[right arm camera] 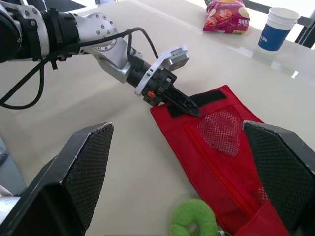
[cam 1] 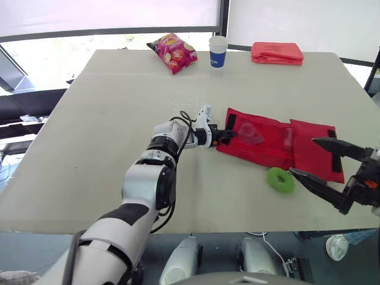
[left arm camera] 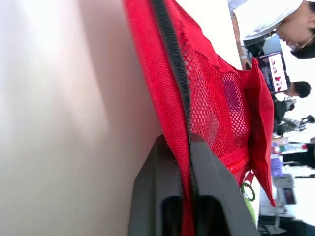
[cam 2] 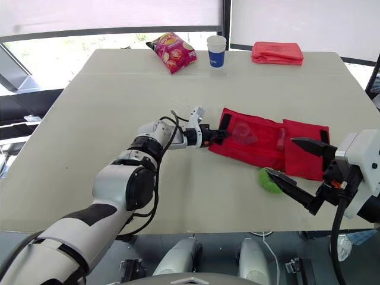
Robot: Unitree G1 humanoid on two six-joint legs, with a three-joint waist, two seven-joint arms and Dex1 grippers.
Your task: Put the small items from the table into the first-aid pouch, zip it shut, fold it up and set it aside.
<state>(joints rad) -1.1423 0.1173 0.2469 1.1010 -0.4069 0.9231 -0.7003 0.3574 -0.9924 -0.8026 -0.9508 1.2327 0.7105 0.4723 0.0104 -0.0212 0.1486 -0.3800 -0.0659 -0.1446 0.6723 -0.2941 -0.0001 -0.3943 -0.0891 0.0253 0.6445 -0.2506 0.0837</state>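
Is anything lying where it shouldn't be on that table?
Not the green ring: it lies on the table beside the unfolded red pouch, attached to it. The left gripper pinches the pouch's edge.

A broad beige table (cam 1: pixel 101 130) is taking up most of the room, its matte top running back toward the windows. Behind it two white roller shades (cam 1: pixel 107 15) are hanging over the glass, and a dark upright frame post (cam 1: pixel 224 16) is splitting them. Below the left shade's hem a strip of uncovered window (cam 1: pixel 53 59) is letting in strong daylight, which is washing out whatever lies outside and laying a soft sheen on the table's far end. Dark low shapes (cam 1: pixel 27 104) are sitting off the table's left edge, too indistinct to name. Under the near edge a grey-blue floor (cam 1: pixel 35 249) is showing.
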